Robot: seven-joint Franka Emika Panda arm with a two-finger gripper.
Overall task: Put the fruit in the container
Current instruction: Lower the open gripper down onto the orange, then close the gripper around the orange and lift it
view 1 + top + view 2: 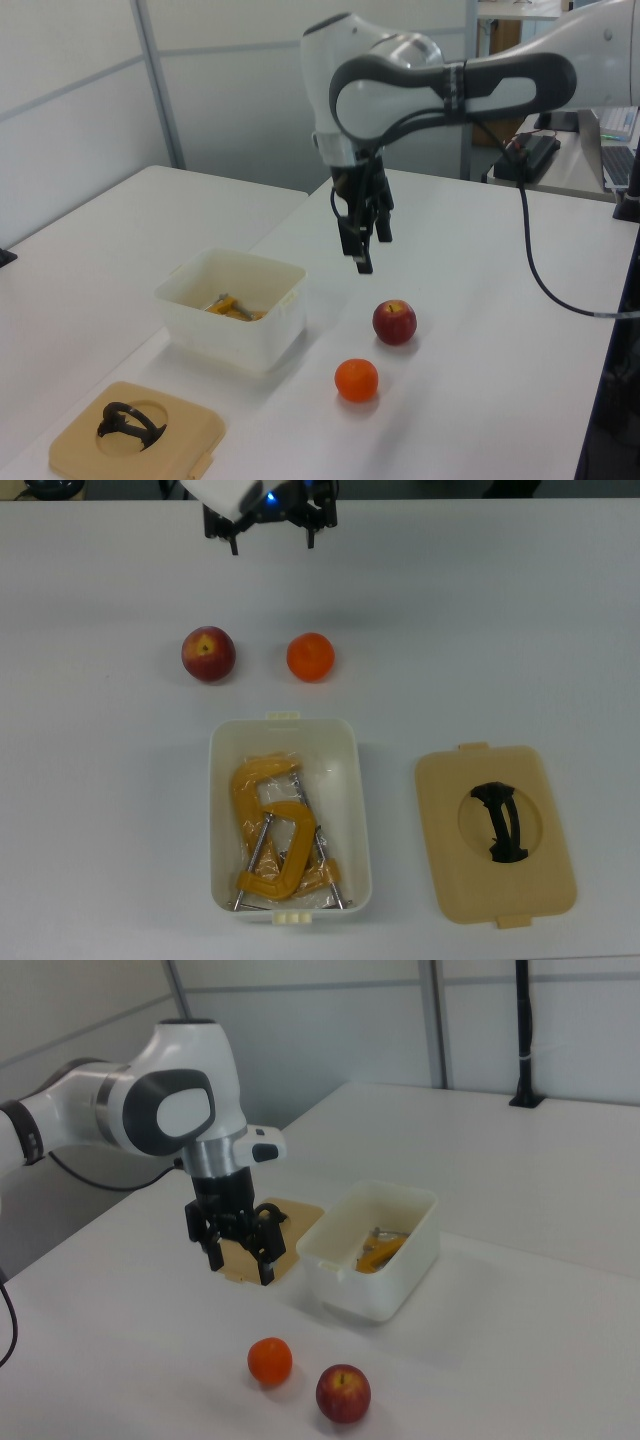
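Table [520, 620]: white — far edge cut off in the top view.
Gripper [271, 542]: released, above the table's far edge.
Apple [208, 654], orange [311, 657]: beside the container [222, 780].
Clamps [270, 830]: inside it — half hidden in the left view.

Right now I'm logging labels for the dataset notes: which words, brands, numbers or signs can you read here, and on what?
None can be read in any view.
Box: plain white, no label showing.
Lid: plain tan, no print.
Apple and orange: no stickers visible.
Clamps: no readable marking.
Gripper and arm: no legible logo or number.
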